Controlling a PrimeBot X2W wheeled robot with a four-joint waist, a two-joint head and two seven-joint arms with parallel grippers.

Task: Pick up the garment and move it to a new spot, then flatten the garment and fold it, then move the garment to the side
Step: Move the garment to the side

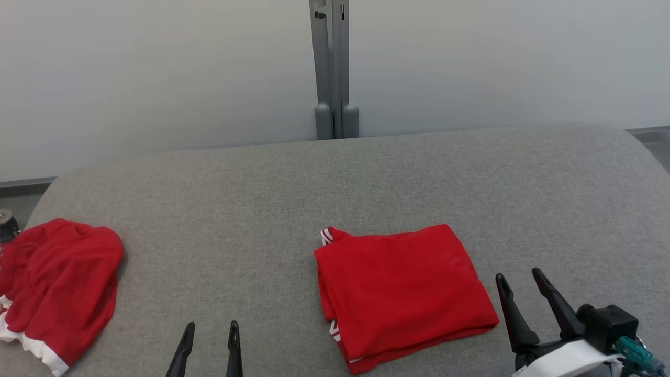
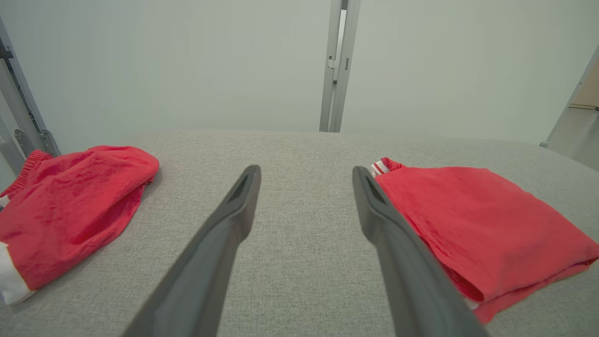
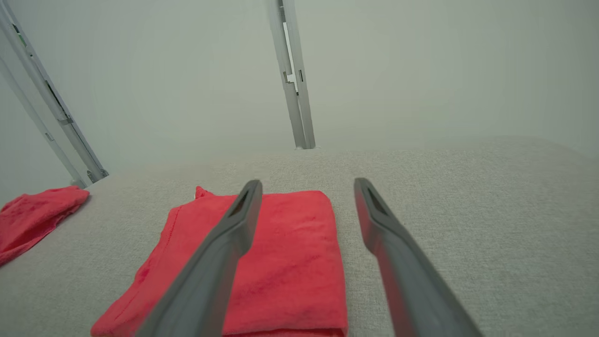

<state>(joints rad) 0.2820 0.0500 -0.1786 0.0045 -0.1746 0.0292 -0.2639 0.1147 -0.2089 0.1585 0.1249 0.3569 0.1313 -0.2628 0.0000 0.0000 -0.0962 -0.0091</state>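
A red garment [image 1: 400,290] with white stripe trim lies folded into a neat rectangle on the grey fabric surface [image 1: 324,188], right of centre. The same folded garment [image 2: 482,229] sits right of my left fingers, and the folded garment [image 3: 285,262] lies left of my right gripper. My left gripper [image 1: 211,331] stands open at the bottom edge, left of the garment, with nothing between its fingers. My right gripper [image 1: 520,279] is open just off the garment's right edge, empty. The left gripper [image 2: 306,173] and the right gripper [image 3: 306,186] both show spread fingers.
A second red garment [image 1: 57,288] with white trim lies crumpled at the surface's left edge. A grey upright post [image 1: 330,68] stands behind the surface against a pale wall. A small dark knob [image 1: 6,222] sits at the far left.
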